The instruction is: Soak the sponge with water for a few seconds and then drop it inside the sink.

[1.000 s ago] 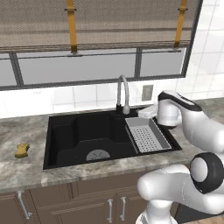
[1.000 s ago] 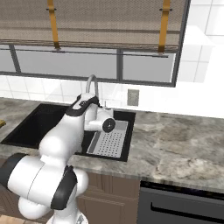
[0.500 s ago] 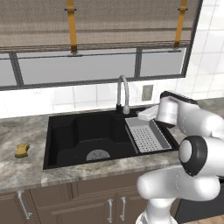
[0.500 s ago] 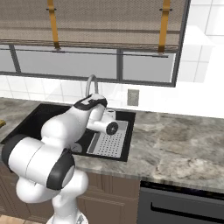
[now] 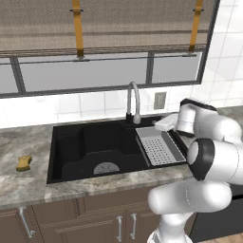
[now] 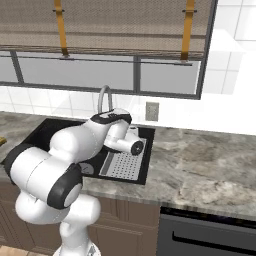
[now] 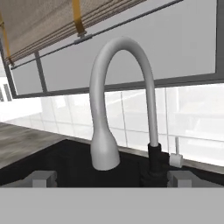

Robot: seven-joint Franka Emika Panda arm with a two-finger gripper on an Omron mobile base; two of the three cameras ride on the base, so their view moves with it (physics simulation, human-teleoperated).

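Large black rectangular stepped sink [image 5: 85, 142] sits centre of the left base frame, round grey drain [image 5: 102, 168] at its floor, dry as far as I can tell. Grey perforated drainer tray [image 5: 159, 147] fills its right end. No blue stream visible anywhere, so water isn't on yet.

My arm has swung over the last second: the forearm has rolled and the hand has moved a little to the right, away from the faucet, now sitting right of centre in the left base frame, just above the tray's far edge. Base hasn't driven; the scene lines up across frames.

Curved silver gooseneck faucet [image 7: 118, 100] now fills the middle of the hand frame, close and head-on, with its small white side lever [image 7: 176, 158] at lower right. My read: I'm lining up on the lever first, sponge afterwards.

My claw [image 7: 111, 178] is spread wide, empty, nothing between the tips.

Small yellow-orange lumpy sponge [image 5: 23, 163] lies on the grey marbled counter [image 5: 28, 182], far left of the left base frame, well apart from my hand, untouched.
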